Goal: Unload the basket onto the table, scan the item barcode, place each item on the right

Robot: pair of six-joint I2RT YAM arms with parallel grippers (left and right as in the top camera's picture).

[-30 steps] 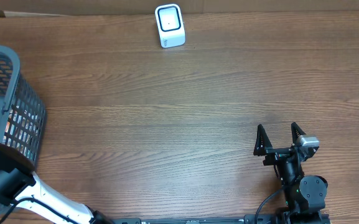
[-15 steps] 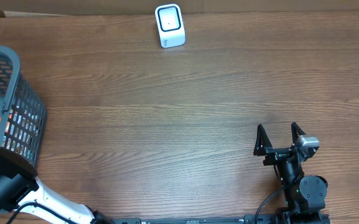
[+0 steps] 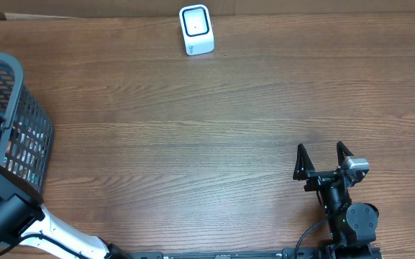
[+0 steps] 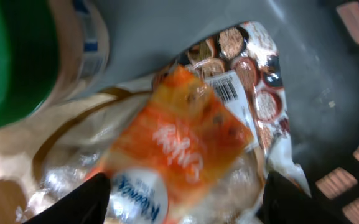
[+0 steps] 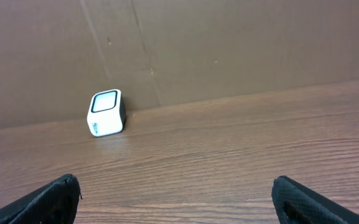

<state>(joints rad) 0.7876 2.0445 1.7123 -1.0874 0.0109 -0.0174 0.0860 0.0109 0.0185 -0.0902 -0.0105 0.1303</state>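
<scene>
Soft even light; left wrist view blurred.

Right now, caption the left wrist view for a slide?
Left gripper open over an orange snack packet lying inside the grey basket.

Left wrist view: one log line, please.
left gripper open over orange packet in basket | right gripper open, idle | barcode scanner untouched

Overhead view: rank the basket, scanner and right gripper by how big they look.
basket, largest, though cut off at the frame edge
right gripper, jaws spread wide
scanner, smallest, but close to the gripper, which may sit nearer the camera
</scene>
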